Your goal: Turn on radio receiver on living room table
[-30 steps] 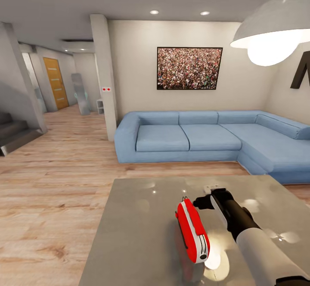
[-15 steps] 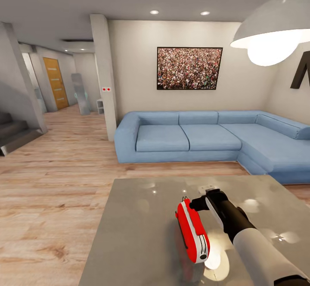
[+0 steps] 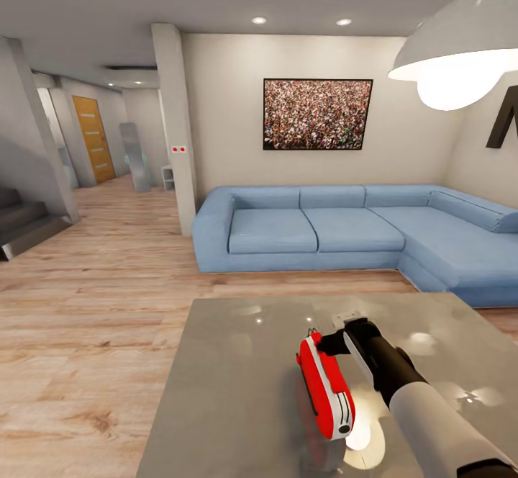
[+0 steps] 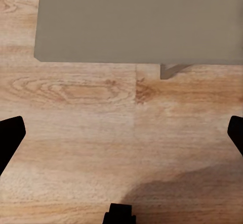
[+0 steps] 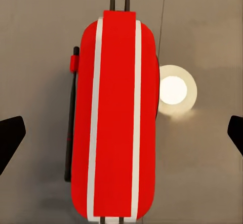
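The radio receiver (image 3: pixel 325 384) stands on the table (image 3: pixel 230 391) just beside my right end effector (image 3: pixel 325 341), whose fingers are spread wide either side of it in the wrist view. I should press gently, without toppling it. My right forearm reaches forward over the table, wrist turned toward the radio.

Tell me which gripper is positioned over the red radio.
The right gripper: its open fingers frame the radio receiver on the table. The left gripper faces wood floor beside the table's edge.
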